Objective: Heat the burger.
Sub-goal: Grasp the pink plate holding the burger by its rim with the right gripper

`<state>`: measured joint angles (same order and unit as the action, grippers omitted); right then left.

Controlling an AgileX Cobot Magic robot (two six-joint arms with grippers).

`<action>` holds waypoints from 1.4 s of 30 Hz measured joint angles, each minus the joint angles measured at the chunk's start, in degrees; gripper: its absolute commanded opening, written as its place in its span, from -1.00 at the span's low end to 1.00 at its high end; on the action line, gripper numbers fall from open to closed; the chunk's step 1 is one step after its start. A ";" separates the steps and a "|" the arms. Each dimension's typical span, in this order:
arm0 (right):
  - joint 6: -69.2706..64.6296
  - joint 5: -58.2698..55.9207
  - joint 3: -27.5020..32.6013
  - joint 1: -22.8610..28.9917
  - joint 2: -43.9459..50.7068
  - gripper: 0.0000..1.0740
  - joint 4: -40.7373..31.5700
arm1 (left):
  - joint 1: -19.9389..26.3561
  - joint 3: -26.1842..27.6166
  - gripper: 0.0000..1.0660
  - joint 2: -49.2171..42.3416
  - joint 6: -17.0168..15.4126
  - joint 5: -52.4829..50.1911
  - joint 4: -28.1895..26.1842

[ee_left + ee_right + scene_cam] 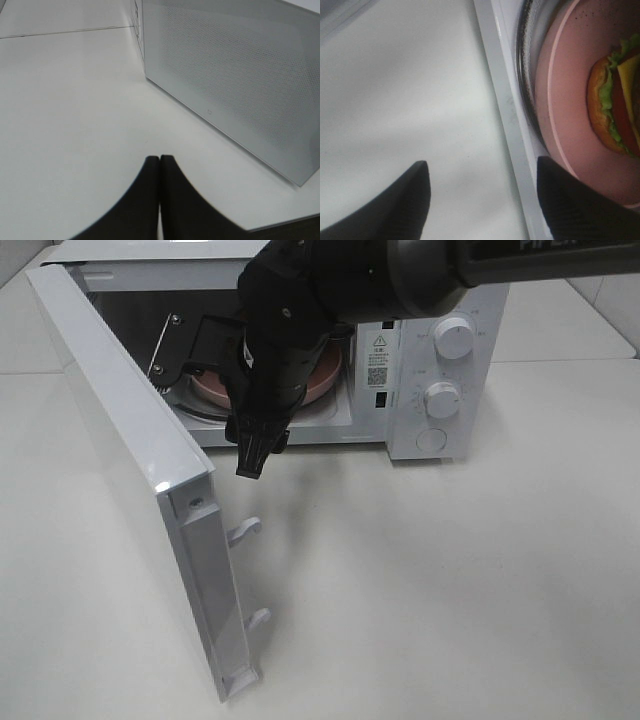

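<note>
The burger (615, 110) lies on a pink speckled plate (570, 115) on the glass turntable inside the open microwave (440, 360). In the exterior high view the arm hides the burger and only the plate's rim (322, 380) shows. My right gripper (258, 435) points down over the microwave's front sill. It is open and empty, one finger (405, 205) over the table and the other finger (575, 200) over the plate's edge. My left gripper (160, 165) is shut and empty, low over the table beside the door's outer face, and out of the exterior view.
The microwave door (130, 470) stands wide open to the left, its latch hooks (245, 530) pointing right. Its dotted outer face (240, 90) shows in the left wrist view. Two white knobs (455, 338) (441, 398) are on the right panel. White table (450, 580) lies in front.
</note>
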<state>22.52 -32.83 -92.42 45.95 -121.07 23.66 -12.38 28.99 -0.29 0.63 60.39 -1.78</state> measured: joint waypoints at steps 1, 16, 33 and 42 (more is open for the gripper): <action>-1.38 -0.06 -0.80 0.00 -0.86 0.17 1.83 | 0.00 0.00 -0.99 0.00 0.00 0.00 0.00; -4.70 0.06 -2.23 0.00 -2.12 0.17 4.41 | 0.00 0.00 -0.99 0.00 0.00 0.00 0.00; -9.17 7.68 -2.35 0.00 -2.86 0.34 11.23 | 0.00 0.00 -0.99 0.00 0.00 0.00 0.00; -10.08 8.08 -4.64 0.00 -7.96 0.34 13.75 | 0.00 0.00 -0.99 0.00 0.00 0.00 0.00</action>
<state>12.43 -24.75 -97.06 45.95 -129.03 37.41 -12.38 28.99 -0.29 0.63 60.39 -1.78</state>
